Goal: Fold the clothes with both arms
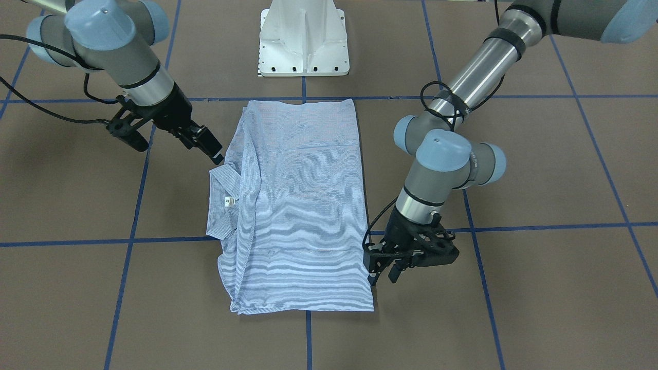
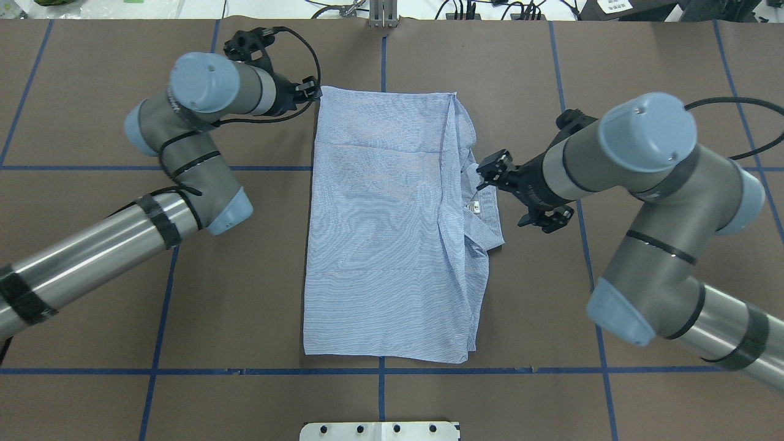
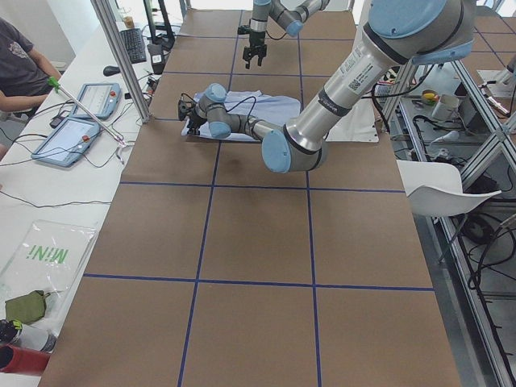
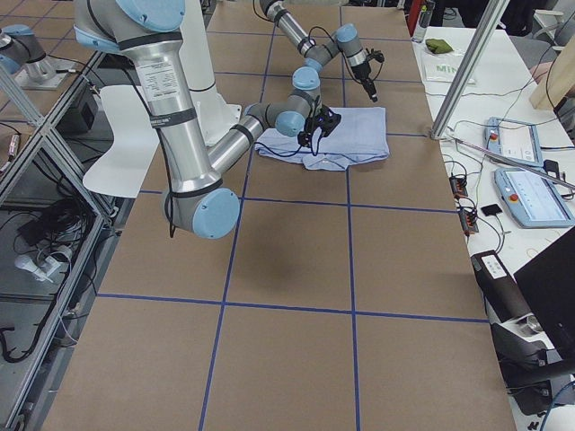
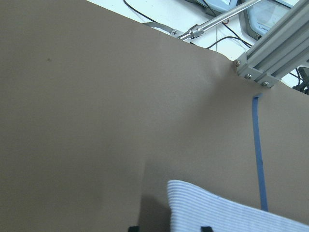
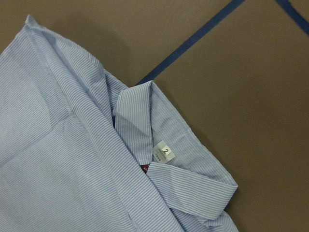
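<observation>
The light blue striped shirt (image 1: 303,205) lies folded into a long rectangle in the middle of the table (image 2: 392,233). Its collar (image 2: 487,214) sticks out on my right side, with a size label (image 6: 164,153) and a red button beside it. My left gripper (image 1: 383,275) is open, low at the shirt's far left corner (image 2: 313,92). That corner (image 5: 231,212) lies between its fingertips, which are not closed on it. My right gripper (image 1: 211,146) is open just above the collar's far end (image 2: 490,171) and holds nothing.
The white mounting base (image 1: 304,38) stands at the near edge behind the shirt. Blue tape lines (image 2: 156,367) cross the brown table. Aluminium posts (image 5: 270,43) and cables stand at the far edge. Tablets (image 3: 76,133) and an operator's arm are beyond it.
</observation>
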